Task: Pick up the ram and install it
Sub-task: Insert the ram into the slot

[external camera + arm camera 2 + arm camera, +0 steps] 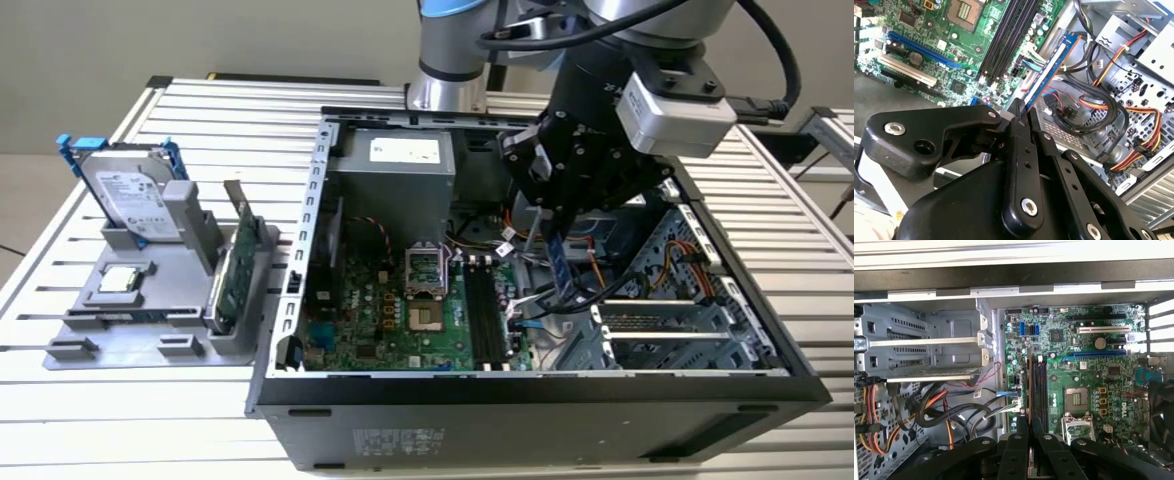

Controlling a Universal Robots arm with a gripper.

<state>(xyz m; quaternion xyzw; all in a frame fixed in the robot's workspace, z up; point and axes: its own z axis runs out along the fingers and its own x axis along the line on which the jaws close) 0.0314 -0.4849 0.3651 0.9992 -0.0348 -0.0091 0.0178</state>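
Slatted metal table (200, 100), open computer case (534, 420). Gripper (1021, 112) fingers clamped on the ram (1051, 62), near the motherboard's memory slots (1040, 387). Pickup done; ram not yet seated.

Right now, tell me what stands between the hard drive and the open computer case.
In the exterior view, a gray upright of the holder and the green circuit card, standing on edge, lie between the hard drive and the computer case.

A slatted metal table (200, 110) carries 2 things: an open computer case (534, 420) lying on its side, and, just beside it on the exterior view's left, a grey parts holder (134, 345).
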